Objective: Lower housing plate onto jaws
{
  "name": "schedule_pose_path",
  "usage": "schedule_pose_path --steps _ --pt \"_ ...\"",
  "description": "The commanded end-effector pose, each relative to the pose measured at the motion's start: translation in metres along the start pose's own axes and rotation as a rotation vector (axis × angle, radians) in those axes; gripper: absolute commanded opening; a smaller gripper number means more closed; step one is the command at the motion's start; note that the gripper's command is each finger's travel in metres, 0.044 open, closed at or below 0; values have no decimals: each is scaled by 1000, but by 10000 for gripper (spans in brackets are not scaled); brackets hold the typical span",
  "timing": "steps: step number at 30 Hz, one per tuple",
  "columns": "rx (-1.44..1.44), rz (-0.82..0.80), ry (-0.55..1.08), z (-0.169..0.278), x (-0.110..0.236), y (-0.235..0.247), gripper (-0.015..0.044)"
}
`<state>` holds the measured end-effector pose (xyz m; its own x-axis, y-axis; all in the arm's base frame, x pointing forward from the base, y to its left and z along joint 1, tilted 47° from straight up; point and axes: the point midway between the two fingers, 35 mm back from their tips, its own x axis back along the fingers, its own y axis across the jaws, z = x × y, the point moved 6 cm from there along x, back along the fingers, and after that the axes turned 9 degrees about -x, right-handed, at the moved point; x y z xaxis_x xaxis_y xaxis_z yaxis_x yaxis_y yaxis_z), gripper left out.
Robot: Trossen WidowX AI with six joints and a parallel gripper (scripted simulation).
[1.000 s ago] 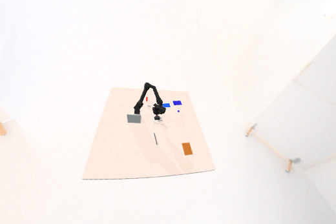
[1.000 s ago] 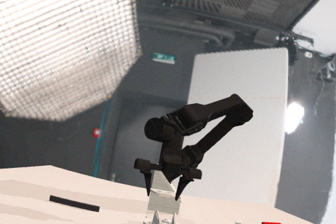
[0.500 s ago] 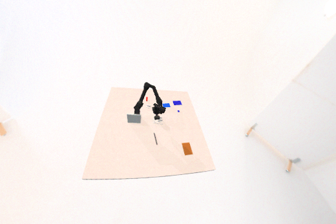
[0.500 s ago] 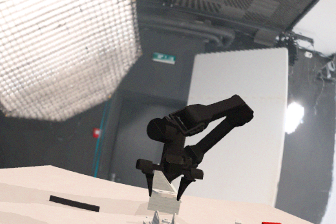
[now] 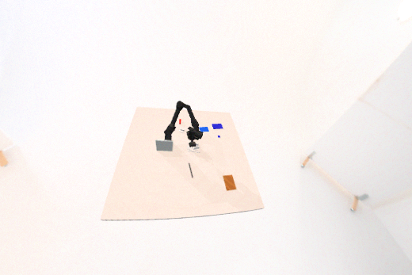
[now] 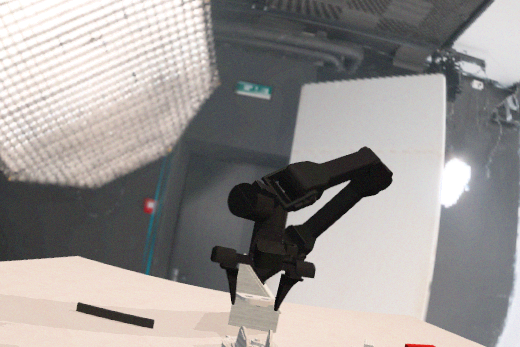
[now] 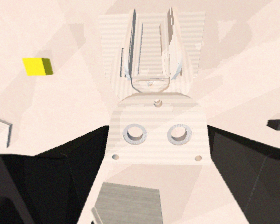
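Observation:
The housing plate (image 6: 254,299) (image 7: 158,117), pale with two large ringed holes and small holes, lies between the fingertips. My gripper (image 6: 255,305) (image 7: 154,129) is shut on its side edges. One pale jaw (image 6: 242,335) (image 7: 130,50) and the other jaw (image 6: 269,339) (image 7: 174,55) stand side by side, reaching out beyond the plate's rounded edge in the wrist view. A ribbed pale base (image 7: 196,30) shows below them. The pins and stubs are hidden by the plate. I cannot tell whether the plate touches the stubs or sits fully level.
A black bar (image 5: 191,170) (image 6: 115,315) (image 7: 279,124) lies to one side. A yellow block (image 7: 35,66) is at the wrist view's left. A grey panel (image 7: 131,202) shows near its bottom. Blue pads (image 5: 204,129) (image 5: 217,126), a red piece (image 5: 180,121) and an orange pad (image 5: 229,182) lie farther off.

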<state>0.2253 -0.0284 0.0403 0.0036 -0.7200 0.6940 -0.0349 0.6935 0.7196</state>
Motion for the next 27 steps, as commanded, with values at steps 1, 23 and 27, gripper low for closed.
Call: schedule_pose_path --steps 1,23,27 --pt "-9 -5 -3 0 0 1 351" --pt "-9 -4 -3 0 -7 1 351" --pt "-10 -3 -3 0 -14 1 351"
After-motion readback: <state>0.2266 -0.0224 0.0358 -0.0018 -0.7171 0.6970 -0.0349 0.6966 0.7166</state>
